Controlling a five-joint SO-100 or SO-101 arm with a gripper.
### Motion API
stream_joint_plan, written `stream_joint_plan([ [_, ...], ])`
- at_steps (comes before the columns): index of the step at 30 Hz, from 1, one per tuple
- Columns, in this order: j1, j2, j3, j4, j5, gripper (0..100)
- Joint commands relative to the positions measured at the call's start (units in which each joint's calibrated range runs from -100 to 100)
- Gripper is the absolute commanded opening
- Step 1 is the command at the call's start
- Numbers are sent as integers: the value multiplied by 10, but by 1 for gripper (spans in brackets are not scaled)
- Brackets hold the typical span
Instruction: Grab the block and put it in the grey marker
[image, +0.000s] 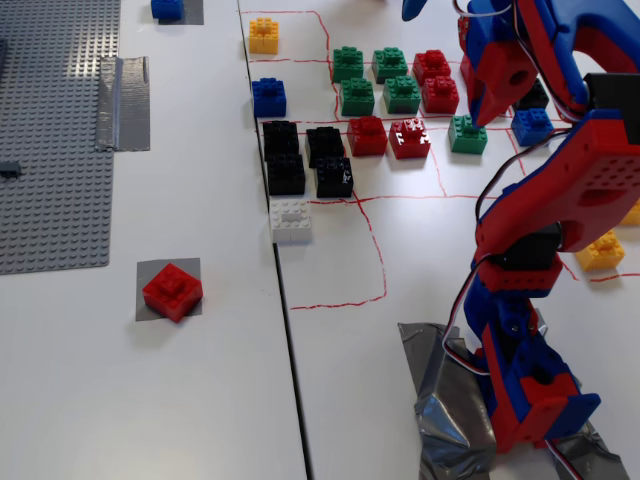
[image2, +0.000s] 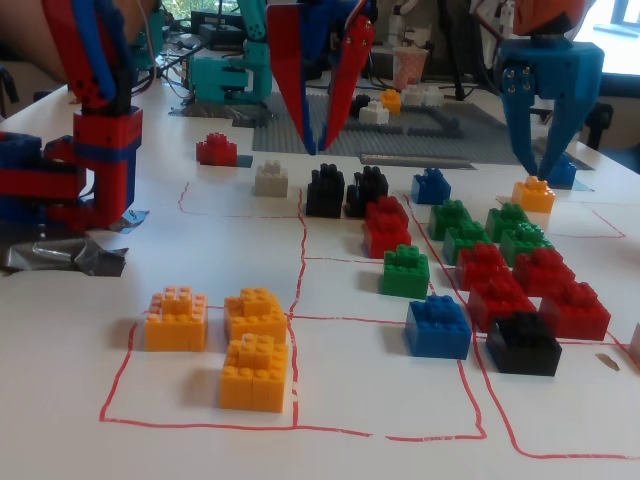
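Nearest, in the low fixed view, three yellow bricks (image2: 240, 345) sit in a red-lined box on the white worktop (image2: 90, 440). Beyond them a blue brick (image2: 438, 326) and a black brick (image2: 523, 343) lie ahead of the rows of red and green bricks. Above those rows hangs the pincer (image2: 322, 140), its two red fingers (image2: 290, 75) closed in a V with nothing between them, the tips up off the worktop over the black bricks (image2: 345, 190). A white brick (image2: 271, 179) sits just left of those. Farther back and to the left is the block (image2: 216, 150).

From the higher fixed view, the block (image: 172, 290) rests on the grey marker (image: 150, 270), turned a little askew on it, its lower corner poking past the patch's edge. It is well apart from the arm (image: 540, 230) and from the sorted bricks. A silver tape strip (image: 124, 103) and the grey baseplate (image: 50, 150) lie beyond it.
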Motion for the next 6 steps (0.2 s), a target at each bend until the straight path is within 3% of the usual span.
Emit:
stream_joint_plan([
  [1,4,-11,-28,-12,2,0],
  [6,5,-11,-29,-12,3,0],
])
